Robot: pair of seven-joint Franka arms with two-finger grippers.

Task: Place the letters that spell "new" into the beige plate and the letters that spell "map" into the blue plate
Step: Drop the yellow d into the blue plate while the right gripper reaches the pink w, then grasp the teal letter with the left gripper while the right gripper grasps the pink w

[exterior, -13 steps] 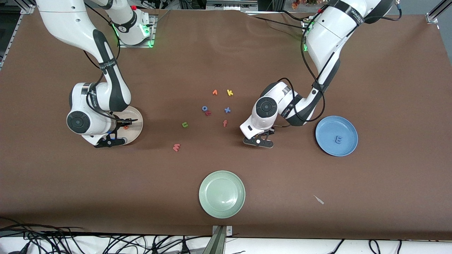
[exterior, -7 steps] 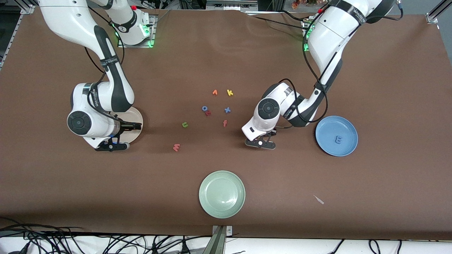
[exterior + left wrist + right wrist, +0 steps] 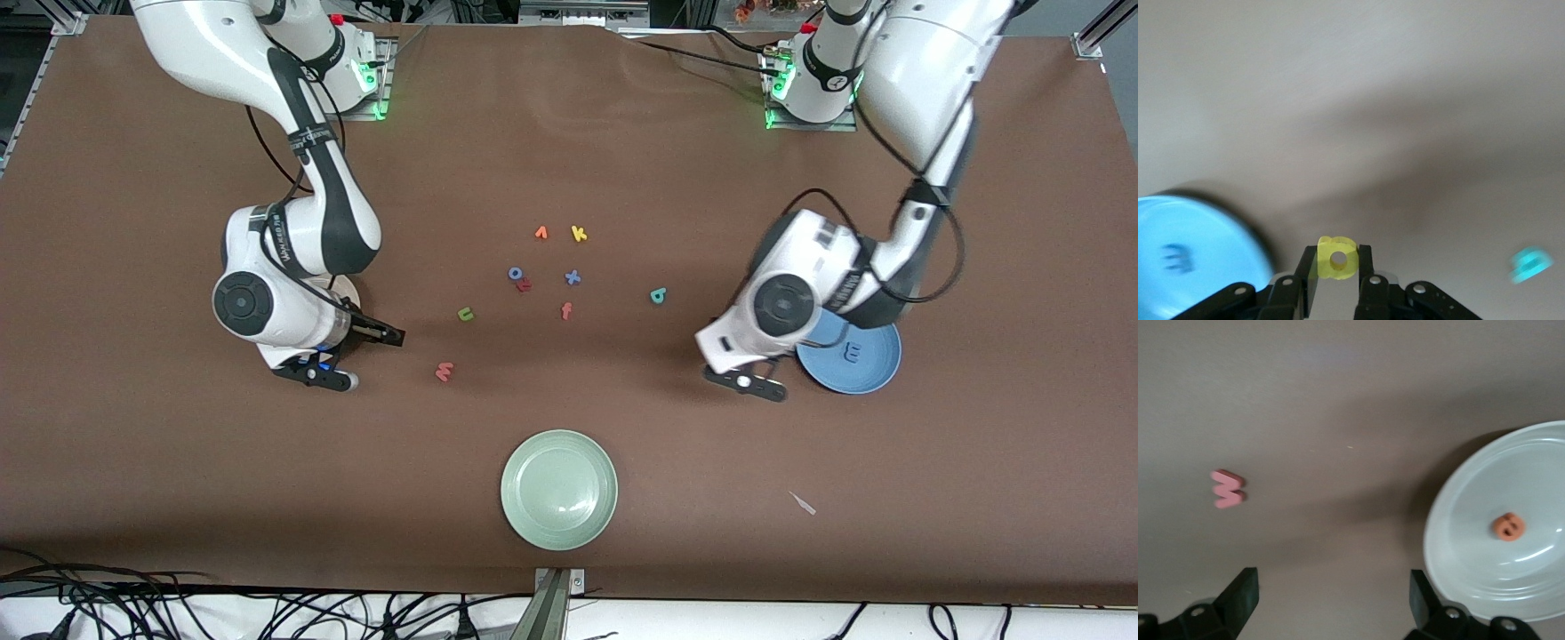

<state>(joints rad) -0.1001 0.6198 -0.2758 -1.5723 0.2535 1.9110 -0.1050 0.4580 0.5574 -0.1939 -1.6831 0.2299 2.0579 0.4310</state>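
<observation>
- Sitting near the left arm's end, the blue plate (image 3: 867, 360) carries the blue "m" (image 3: 853, 353).
- The beige plate (image 3: 1538, 520), mostly hidden under the right arm, holds the orange "e" (image 3: 1508, 526).
- Left gripper (image 3: 1336, 283) pinches the yellow "a" (image 3: 1337, 258), apparently just beside the blue plate's rim.
- Right gripper (image 3: 1328, 590) hangs spread wide, empty, between beige plate and pink "w" (image 3: 444, 371).
- Green "n" (image 3: 465, 314) and teal "p" (image 3: 658, 296) lie on the table.

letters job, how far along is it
Done: the orange "e" lies in the beige plate, the blue "m" in the blue plate.

In hand: the left tool grips the yellow "a" beside the blue plate. The right tool is open and empty.

Left: green "n", pink "w", teal "p".
</observation>
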